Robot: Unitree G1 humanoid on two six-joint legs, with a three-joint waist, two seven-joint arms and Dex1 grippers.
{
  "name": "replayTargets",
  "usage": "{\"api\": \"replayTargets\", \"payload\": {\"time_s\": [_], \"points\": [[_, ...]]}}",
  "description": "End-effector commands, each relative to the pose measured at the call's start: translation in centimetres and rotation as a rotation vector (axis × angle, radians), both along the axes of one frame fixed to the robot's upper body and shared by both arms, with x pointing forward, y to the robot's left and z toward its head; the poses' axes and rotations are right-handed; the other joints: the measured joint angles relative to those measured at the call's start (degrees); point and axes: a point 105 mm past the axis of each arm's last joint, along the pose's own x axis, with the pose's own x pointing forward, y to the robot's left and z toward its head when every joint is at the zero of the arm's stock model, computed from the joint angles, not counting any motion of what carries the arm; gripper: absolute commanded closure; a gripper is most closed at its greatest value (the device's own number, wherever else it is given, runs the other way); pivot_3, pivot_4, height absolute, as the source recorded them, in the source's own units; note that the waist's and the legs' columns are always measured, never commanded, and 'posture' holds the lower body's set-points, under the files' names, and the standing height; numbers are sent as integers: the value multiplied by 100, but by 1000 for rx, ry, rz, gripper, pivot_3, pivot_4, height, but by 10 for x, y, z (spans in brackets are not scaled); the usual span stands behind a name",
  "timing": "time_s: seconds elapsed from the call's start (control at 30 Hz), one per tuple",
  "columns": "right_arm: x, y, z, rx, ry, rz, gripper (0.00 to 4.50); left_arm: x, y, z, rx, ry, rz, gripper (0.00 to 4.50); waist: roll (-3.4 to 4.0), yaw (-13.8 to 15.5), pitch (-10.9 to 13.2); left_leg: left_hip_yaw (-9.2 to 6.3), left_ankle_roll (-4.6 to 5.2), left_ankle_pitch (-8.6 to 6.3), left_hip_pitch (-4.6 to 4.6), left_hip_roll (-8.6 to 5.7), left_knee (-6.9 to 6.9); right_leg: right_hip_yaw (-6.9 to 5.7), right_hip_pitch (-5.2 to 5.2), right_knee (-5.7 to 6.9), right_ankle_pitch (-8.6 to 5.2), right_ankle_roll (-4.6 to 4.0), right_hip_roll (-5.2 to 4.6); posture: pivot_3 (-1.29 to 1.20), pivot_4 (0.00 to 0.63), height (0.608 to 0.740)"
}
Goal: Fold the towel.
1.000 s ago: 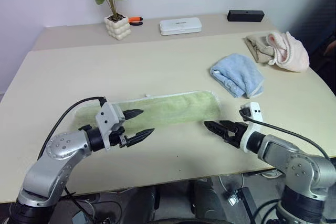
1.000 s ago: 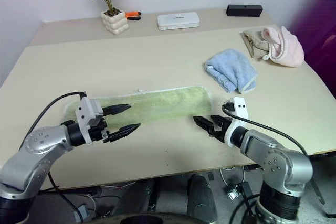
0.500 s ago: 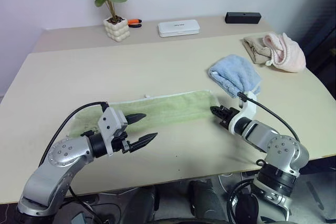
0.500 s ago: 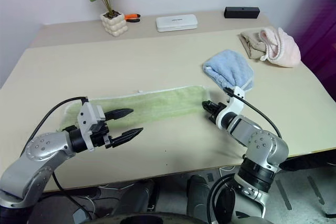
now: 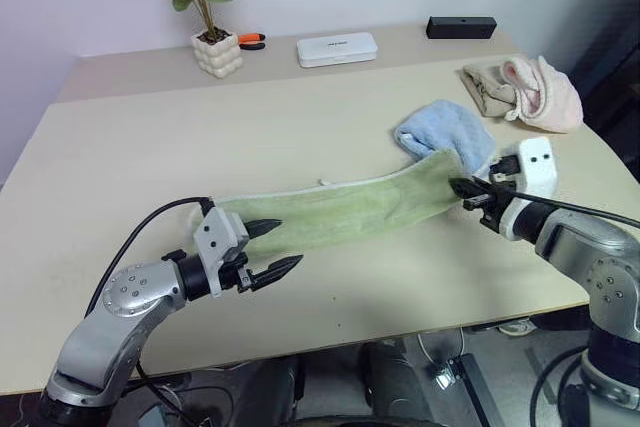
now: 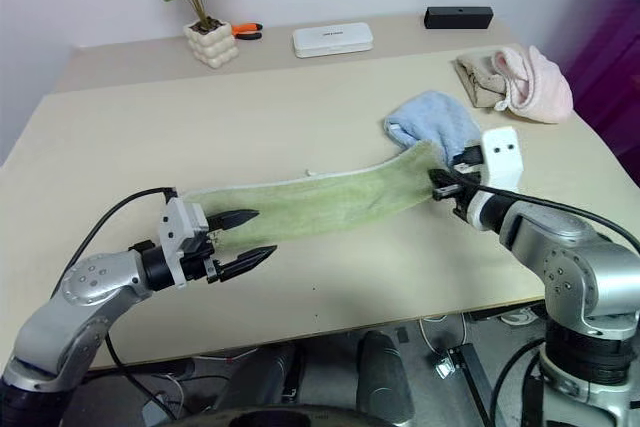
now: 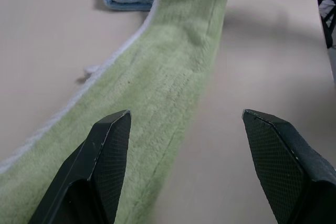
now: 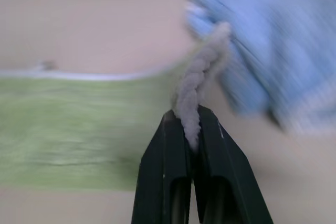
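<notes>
Fingers of right gripper [image 6: 440, 185] clenched on end of green towel [image 6: 320, 202], end lifted off table [image 6: 300, 117] in front of light blue towel [image 6: 430, 119]. Rest of green strip lying flat. Left gripper [image 5: 272, 248] spread wide at near end, grasping nothing.

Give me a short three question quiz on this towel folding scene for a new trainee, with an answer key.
1. True or false: the right gripper is shut on one end of the long light green terry cloth towel.
2. Which stands open beside the green towel's other end: A) the left gripper, B) the right gripper?
3. Fill in: the crumpled cloth lying just beyond the lifted towel end is light ____.

Key: 1 true; 2 A; 3 blue.
</notes>
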Motion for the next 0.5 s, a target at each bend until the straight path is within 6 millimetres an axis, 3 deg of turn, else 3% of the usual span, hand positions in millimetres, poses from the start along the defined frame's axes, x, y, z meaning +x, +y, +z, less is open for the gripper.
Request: {"api": "replayTargets", "payload": {"time_s": [0.03,0.1,0.2,0.33,0.5], "points": [[-16,59,8,-85,-83,310,4429,-1,-3,6,-5,-43,-8,1059,-5,2,3,0,0,0,-1,0,0,0,0,-1,0,1,0,0,150,740],[-20,84,-3,-85,-69,410,4429,-3,-4,5,-10,-45,-1,1059,-7,16,3,-3,1,-1,-6,-1,2,-1,-1,-6,0,1,-2,0,150,740],[-17,102,-17,-67,-55,438,4429,-3,-6,4,-17,-48,19,1059,-14,55,3,-14,1,-1,-19,-5,7,-8,-3,-14,1,1,-5,0,150,740],[-8,119,-38,-78,-9,438,4429,-7,-9,2,-24,-41,31,1059,-15,117,3,-12,0,0,-36,-12,17,-6,-21,-13,3,-2,-11,0,150,740],[-5,125,-47,-64,17,453,4429,-8,-9,1,-23,-37,45,1059,-15,152,3,-16,-1,0,-41,-11,14,-8,-31,-4,3,-3,-9,0,150,740]]}}
